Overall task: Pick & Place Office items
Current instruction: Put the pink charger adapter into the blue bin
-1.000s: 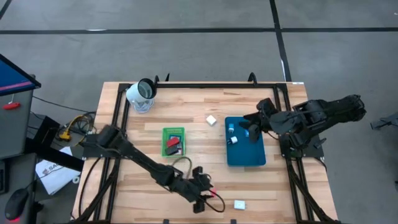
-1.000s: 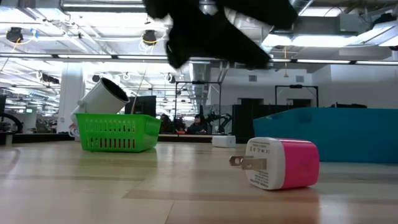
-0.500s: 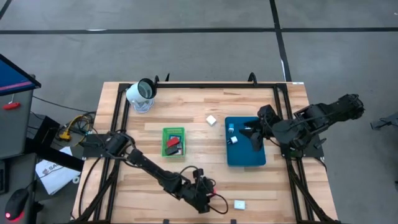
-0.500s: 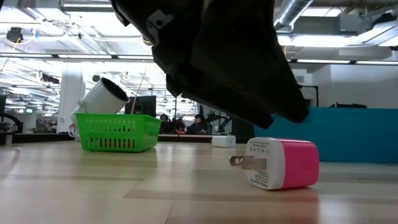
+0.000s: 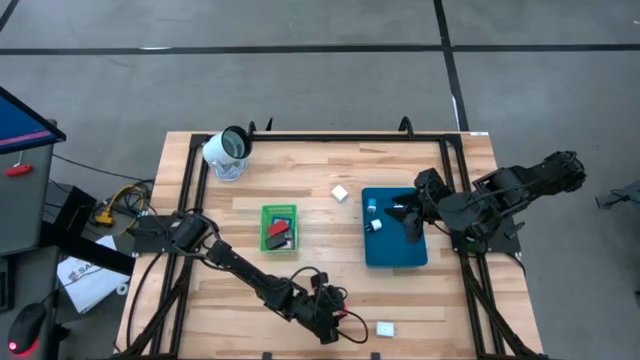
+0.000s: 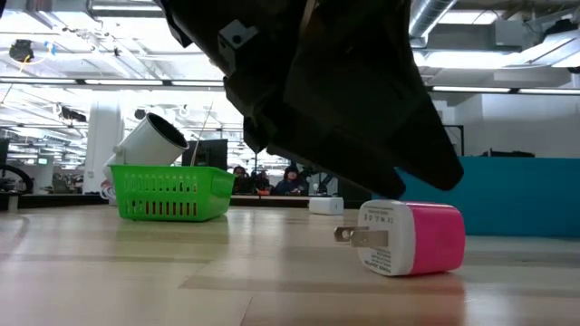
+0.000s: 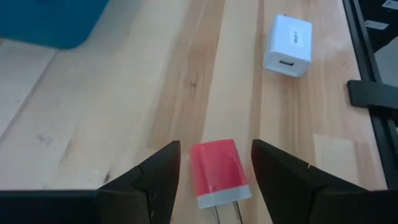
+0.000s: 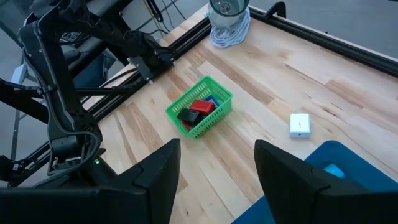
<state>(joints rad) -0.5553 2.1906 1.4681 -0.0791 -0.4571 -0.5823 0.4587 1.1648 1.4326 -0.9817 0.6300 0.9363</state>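
Wooden surface, black frame round its edge. Left arm reaches across it from its base to the near edge.

Blue tray lies under the right gripper. Its fingers stand spread apart with nothing between them, hovering above the tray. Ahead of the fingers in the right wrist view: blue tray's corner just beneath, green tray farther out, white cylinder with dark opening beyond that at the far edge.

Green tray sits well apart from both grippers; red and black items lie inside it.

White cylinder lies tilted, dark mouth showing in the high view.

Left gripper is low over the surface, fingers spread apart, one on each side of the pink charger. Gaps show on both sides, so no contact is seen. The charger lies flat on the wood, its prongs pointing back toward the wrist. In the low view the pink charger rests on the surface with the dark gripper mass just above it.

White charger lies on the wood ahead of the left fingers, off to one side, well apart from the pink one.

Small white block lies on the surface between the two trays. Small white and blue items lie in the blue tray, beside the right fingers.
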